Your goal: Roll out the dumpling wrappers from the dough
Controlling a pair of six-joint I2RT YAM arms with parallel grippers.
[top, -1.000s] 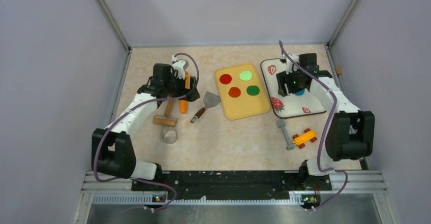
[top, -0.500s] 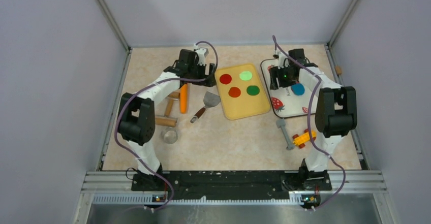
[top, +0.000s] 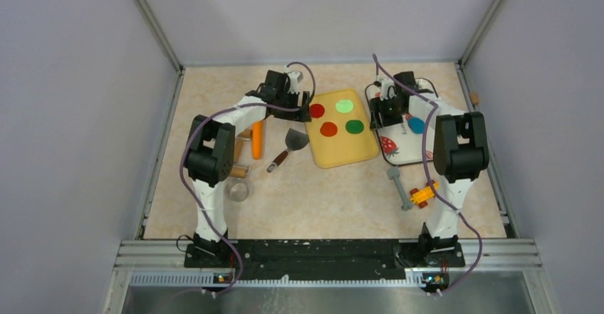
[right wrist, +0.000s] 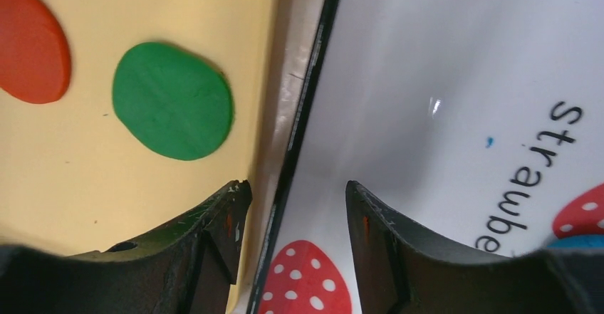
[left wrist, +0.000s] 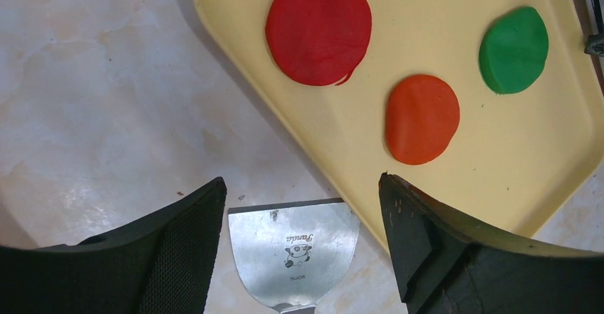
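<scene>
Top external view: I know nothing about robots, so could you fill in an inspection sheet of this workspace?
Surface: beige stone-patterned table.
Job's things: blue clay on the strawberry mat, partly hidden by the right arm.
Clutter: yellow tray with four coloured discs; scraper; orange tool; toy wrench; orange toy block.
Grippers: left gripper open, empty, near the tray's left edge; right gripper open, empty, over the gap between tray and mat.
Cables: purple cables loop above both arms; no snag seen.
Surroundings: plain grey walls on three sides; metal rail at the near edge.

Yellow tray (top: 342,152), metal scraper (left wrist: 293,253), strawberry-print board (right wrist: 427,58), grey wrench (top: 399,188)
</scene>
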